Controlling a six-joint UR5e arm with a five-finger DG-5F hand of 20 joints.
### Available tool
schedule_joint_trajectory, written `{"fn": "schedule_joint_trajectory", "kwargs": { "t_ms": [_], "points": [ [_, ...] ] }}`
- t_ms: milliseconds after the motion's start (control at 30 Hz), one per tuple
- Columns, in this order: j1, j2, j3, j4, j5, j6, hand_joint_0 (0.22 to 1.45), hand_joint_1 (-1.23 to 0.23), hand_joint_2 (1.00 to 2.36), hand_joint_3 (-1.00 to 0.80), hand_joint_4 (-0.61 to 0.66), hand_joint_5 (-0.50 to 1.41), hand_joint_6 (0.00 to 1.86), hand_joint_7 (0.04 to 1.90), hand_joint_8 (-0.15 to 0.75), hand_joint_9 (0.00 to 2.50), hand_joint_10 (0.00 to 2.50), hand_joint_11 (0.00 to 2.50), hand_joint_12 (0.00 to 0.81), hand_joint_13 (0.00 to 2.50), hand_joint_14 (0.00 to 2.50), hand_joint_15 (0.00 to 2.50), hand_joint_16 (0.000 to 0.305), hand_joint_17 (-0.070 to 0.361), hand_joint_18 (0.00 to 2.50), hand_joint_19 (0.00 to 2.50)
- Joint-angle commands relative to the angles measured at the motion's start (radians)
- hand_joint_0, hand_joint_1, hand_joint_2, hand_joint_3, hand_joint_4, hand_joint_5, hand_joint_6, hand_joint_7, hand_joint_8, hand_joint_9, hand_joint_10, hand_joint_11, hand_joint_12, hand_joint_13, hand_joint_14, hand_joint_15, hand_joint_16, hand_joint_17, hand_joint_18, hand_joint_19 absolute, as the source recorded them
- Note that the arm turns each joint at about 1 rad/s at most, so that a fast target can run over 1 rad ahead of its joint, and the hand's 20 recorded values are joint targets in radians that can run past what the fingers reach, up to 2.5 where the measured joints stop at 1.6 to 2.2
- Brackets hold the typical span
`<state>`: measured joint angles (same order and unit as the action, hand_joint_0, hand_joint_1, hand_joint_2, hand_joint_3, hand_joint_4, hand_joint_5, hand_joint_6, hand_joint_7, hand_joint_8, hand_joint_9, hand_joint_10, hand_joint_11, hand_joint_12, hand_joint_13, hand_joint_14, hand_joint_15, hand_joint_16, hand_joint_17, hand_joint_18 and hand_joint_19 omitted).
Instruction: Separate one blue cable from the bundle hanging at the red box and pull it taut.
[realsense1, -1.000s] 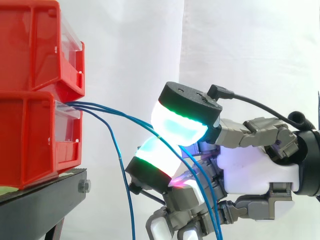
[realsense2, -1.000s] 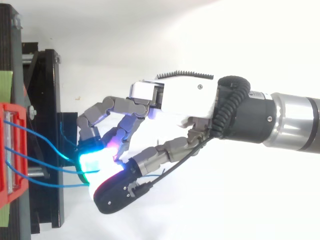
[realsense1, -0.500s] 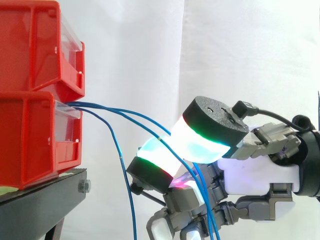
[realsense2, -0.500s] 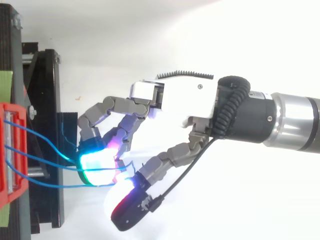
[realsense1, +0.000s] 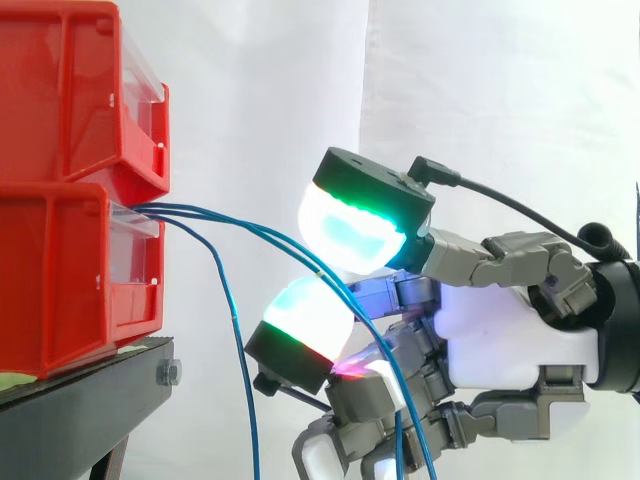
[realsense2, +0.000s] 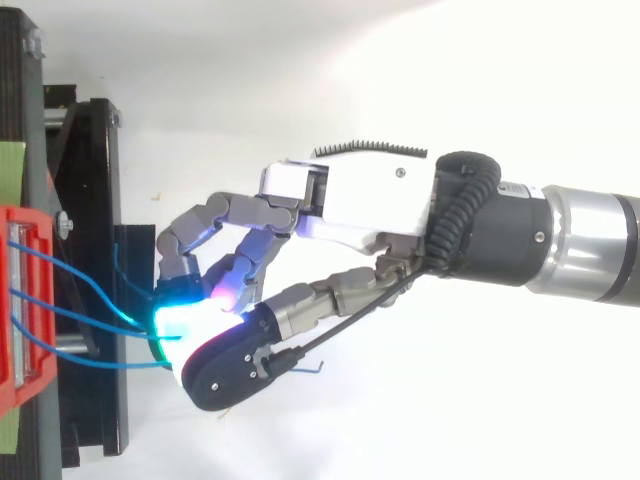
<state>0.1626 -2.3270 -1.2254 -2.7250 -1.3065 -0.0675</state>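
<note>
Three thin blue cables come out of the lower red bin and sag to the right. One of them drops straight down, clear of the hand. The other two run down between the thumb pad and a curled finger's pad, then on past the palm. My hand reaches in from the right with its fingers curled and the thumb raised over them, those cables loose in the gap. From above, the hand sits just right of the bin, and the cables meet at its glowing tips.
A second red bin is stacked on the lower one. Both rest on a black stand at the left. A white curtain hangs behind.
Half a second ago the thumb was swung out away from the fingers. It has swung back over the finger pad, with the cables between them. The palm has stayed in place.
</note>
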Motion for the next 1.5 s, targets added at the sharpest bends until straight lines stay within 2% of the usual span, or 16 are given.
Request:
{"fn": "schedule_joint_trajectory", "kwargs": {
  "t_ms": [0,167,267,333,467,567,733,867,1033,1233,1367,1467],
  "points": [
    [0.0,0.0,0.0,-0.004,0.003,0.0,0.55,-0.54,1.0,-0.5,0.16,-0.16,0.79,1.13,0.383,1.09,0.02,1.01,0.435,0.95,0.02,0.71,0.054,0.121,0.94,0.79],
    [0.0,0.0,0.0,-0.004,0.003,0.0,0.54,-0.44,1.0,-0.5,0.16,-0.16,0.78,1.14,0.382,1.1,0.02,1.01,0.432,0.96,0.02,0.71,0.054,0.122,0.95,0.79],
    [0.0,0.0,0.0,-0.004,0.003,0.0,0.6,-0.43,1.0,-0.5,0.15,-0.15,0.77,1.17,0.375,1.1,0.02,1.01,0.424,0.96,0.02,0.72,0.052,0.117,0.94,0.81],
    [0.0,0.0,0.0,-0.004,0.003,0.0,0.63,-0.55,1.0,-0.44,0.15,-0.16,0.78,1.2,0.374,1.1,0.02,1.01,0.425,0.96,0.02,0.72,0.052,0.117,0.94,0.81],
    [0.0,0.0,0.0,-0.002,0.004,0.0,0.62,-0.64,1.01,-0.38,0.15,-0.17,0.79,1.24,0.374,1.08,0.03,1.04,0.427,0.95,0.02,0.73,0.052,0.118,0.94,0.8],
    [0.0,0.0,0.0,-0.004,0.004,0.0,0.64,-0.73,1.01,-0.31,0.18,-0.19,0.84,1.23,0.374,1.05,0.02,1.05,0.431,0.95,0.02,0.71,0.053,0.119,0.94,0.79],
    [0.0,0.002,0.001,-0.013,0.001,0.002,0.71,-0.89,1.02,-0.2,0.16,-0.21,0.87,1.19,0.362,0.96,0.02,1.04,0.428,0.9,0.02,0.7,0.052,0.118,0.91,0.76],
    [0.0,0.0,0.0,-0.009,-0.002,0.008,0.74,-0.9,1.02,-0.27,0.17,-0.22,0.87,1.16,0.356,0.96,0.02,1.03,0.424,0.9,0.02,0.7,0.051,0.116,0.9,0.75],
    [-0.003,0.002,0.0,-0.013,-0.002,0.009,0.72,-0.88,1.0,-0.5,0.17,-0.21,0.87,1.15,0.357,0.97,0.02,1.04,0.422,0.9,0.02,0.7,0.051,0.115,0.92,0.75],
    [-0.003,0.002,0.0,-0.013,-0.003,0.017,0.65,-0.79,1.0,-0.5,0.18,-0.2,0.86,1.16,0.369,1.02,0.02,1.04,0.424,0.93,0.02,0.7,0.051,0.114,0.93,0.76],
    [-0.003,0.002,0.0,-0.013,-0.003,0.02,0.71,-0.79,1.0,-0.48,0.12,-0.19,0.86,1.21,0.371,1.04,0.02,1.04,0.423,0.95,0.02,0.71,0.051,0.115,0.95,0.75],
    [-0.003,0.005,0.001,-0.015,-0.007,0.021,0.74,-0.86,1.01,-0.38,0.06,-0.2,0.87,1.25,0.373,1.03,0.02,1.06,0.426,0.94,0.02,0.7,0.051,0.115,0.94,0.74]
  ]
}}
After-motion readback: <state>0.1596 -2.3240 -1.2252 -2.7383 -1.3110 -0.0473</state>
